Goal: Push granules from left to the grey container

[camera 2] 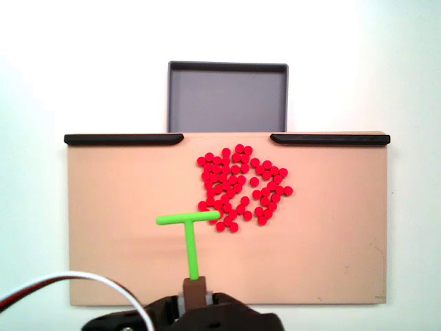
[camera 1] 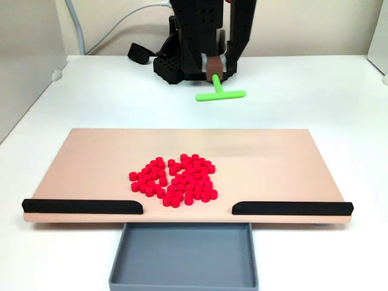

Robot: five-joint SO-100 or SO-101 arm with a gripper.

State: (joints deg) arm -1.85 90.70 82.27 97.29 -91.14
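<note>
White table (camera 1: 315,91) fills both fixed views, and a flat tan board (camera 1: 91,157) lies on it. In a fixed view that looks at the arm from the front, the grey container (camera 1: 183,254) sits nearest, at the bottom, just past the near edge of the board. It lines up with the gap between two long black strips, one on the left (camera 1: 82,206) and one on the right (camera 1: 291,208). A little farther back, the granules (camera 1: 174,180) lie in one loose red bunch on the board, close to the middle and near the gap. None of them are in the container. Farther still, beyond the far edge of the board, the green T-shaped stick (camera 1: 219,92) hangs above the table. At the very back stands the black arm (camera 1: 200,36), with the gripper (camera 1: 215,66) holding the brown block at the end of the stick's stem.

In a fixed view from above the arm, the stick's crossbar (camera 2: 187,219) is beside the bunch's left side, close to the nearest pellets (camera 2: 227,224). I cannot tell if it touches them.
</note>
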